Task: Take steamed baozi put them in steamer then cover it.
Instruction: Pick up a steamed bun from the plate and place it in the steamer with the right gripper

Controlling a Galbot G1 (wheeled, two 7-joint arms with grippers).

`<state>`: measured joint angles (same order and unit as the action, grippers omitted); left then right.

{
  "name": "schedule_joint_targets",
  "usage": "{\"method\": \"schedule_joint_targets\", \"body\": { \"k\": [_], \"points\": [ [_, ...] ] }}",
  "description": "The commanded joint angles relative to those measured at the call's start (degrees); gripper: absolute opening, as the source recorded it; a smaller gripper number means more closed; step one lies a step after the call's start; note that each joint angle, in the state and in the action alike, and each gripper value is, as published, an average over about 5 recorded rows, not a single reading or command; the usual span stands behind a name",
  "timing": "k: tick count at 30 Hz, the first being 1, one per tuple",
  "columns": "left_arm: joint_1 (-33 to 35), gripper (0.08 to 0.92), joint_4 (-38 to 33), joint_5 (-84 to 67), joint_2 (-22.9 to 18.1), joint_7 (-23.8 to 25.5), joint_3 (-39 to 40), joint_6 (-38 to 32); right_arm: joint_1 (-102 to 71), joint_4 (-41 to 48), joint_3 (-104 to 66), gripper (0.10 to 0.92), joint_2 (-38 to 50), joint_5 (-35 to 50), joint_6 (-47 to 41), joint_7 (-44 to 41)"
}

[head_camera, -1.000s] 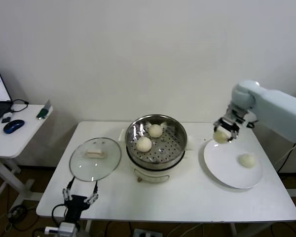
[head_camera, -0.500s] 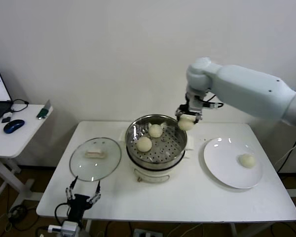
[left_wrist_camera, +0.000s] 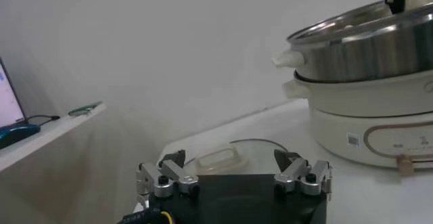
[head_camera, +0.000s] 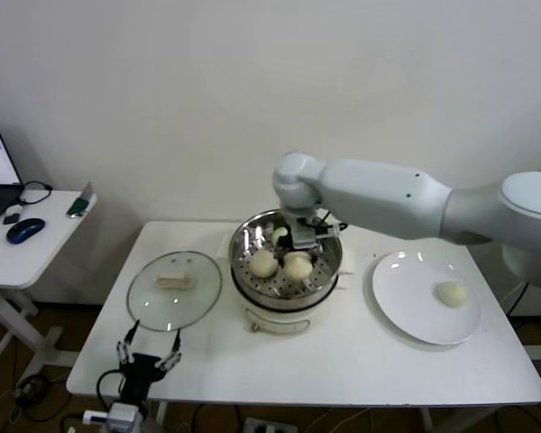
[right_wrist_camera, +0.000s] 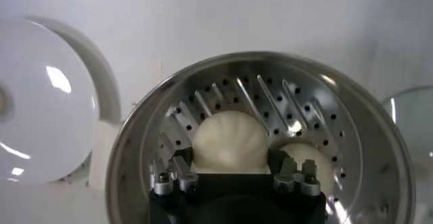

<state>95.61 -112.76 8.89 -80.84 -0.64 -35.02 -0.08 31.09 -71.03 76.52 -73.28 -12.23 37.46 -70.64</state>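
The steamer [head_camera: 328,275] stands mid-table with its perforated tray showing. My right gripper [head_camera: 299,245] reaches down into it, shut on a cream-white baozi [head_camera: 297,267] that is still just above the tray. In the right wrist view the fingers of that gripper [right_wrist_camera: 231,160] press both sides of this baozi [right_wrist_camera: 230,137]. A second bun [head_camera: 263,262] lies beside it and a third [head_camera: 278,234] behind, partly hidden by the gripper. One more baozi [head_camera: 451,292] lies on the white plate [head_camera: 413,311]. The cover [head_camera: 198,302] lies flat left of the steamer. My left gripper [head_camera: 148,346] waits open at the front edge, just before the cover.
A side table [head_camera: 36,244] at the left carries a laptop and a blue mouse [head_camera: 24,230]. The wall runs close behind the table. Bare tabletop lies in front of the steamer and plate. In the left wrist view the cover [left_wrist_camera: 260,144] sits just beyond the open left gripper [left_wrist_camera: 229,156].
My right arm swung left from above the plate to the steamer and is lowering its baozi toward the tray. The left arm has stayed put.
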Motion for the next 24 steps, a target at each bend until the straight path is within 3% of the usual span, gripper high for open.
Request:
{"method": "schedule_joint_targets", "body": {
  "k": [1,5,12,24],
  "points": [
    [0.0,0.823,0.3,-0.2,0.0,0.0,0.0,-0.1,-2.1,-0.1,1.3,0.709,-2.9,0.0,0.5,0.1],
    [-0.1,0.823,0.6,-0.1,-0.1,0.0,0.0,-0.1,-2.2,0.0,1.3,0.719,-2.7,0.0,0.2,0.2],
    [-0.2,0.823,0.6,-0.1,-0.3,-0.1,0.0,-0.1,-2.0,0.2,0.9,0.81,-2.4,-0.7,-1.1,0.5],
    [-0.1,0.823,0.4,0.0,0.0,-0.1,0.0,-0.1,3.1,3.5,-4.8,0.823,4.2,2.7,-4.6,1.8]
  ]
}}
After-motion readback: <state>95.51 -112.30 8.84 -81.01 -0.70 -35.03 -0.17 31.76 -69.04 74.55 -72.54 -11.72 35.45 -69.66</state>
